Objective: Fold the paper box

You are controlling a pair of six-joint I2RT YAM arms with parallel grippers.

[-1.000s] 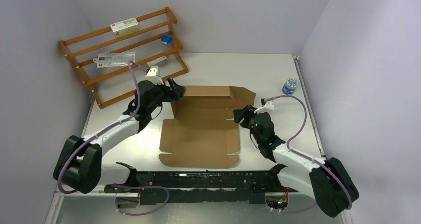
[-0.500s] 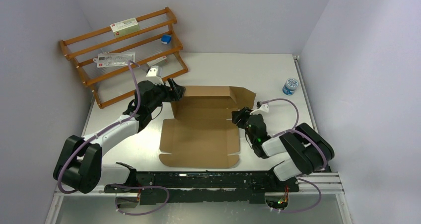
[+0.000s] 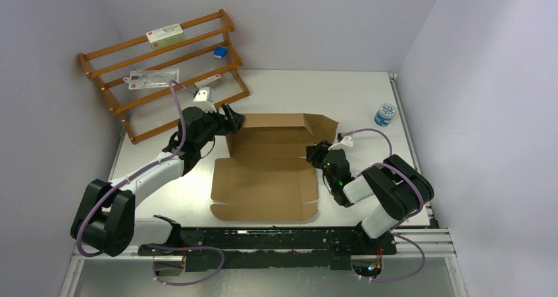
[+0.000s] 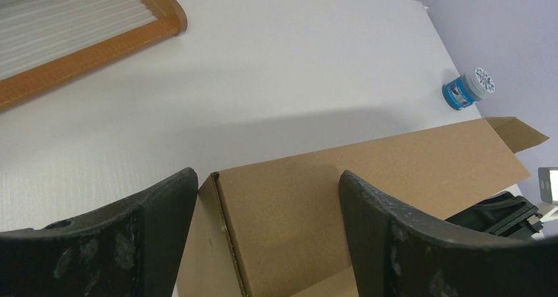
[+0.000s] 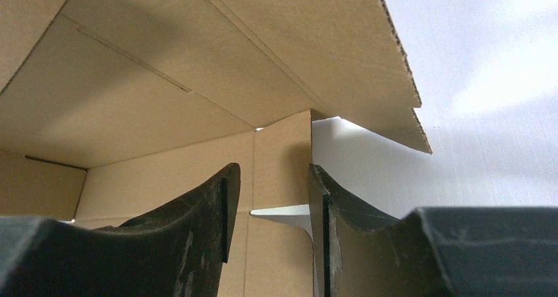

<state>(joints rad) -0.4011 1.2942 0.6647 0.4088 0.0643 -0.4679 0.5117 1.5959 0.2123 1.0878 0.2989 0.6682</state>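
One cardboard box (image 3: 266,178) on one desk (image 3: 355,89). Two robot arms with two hands: the left hand (image 3: 233,120) and the right hand (image 3: 318,153). One wooden rack (image 3: 118,47) carrying four small items (image 3: 164,33). One blue jar (image 3: 385,114).

The top view looks steeply down from above the near edge of the table (image 3: 342,93). Both wrist views sit low and very close, facing the paper box (image 3: 266,178), which all three views share.

Pale lilac walls (image 3: 316,20), white table (image 3: 368,93), slanted wooden rack (image 3: 106,98) in far left corner, even light
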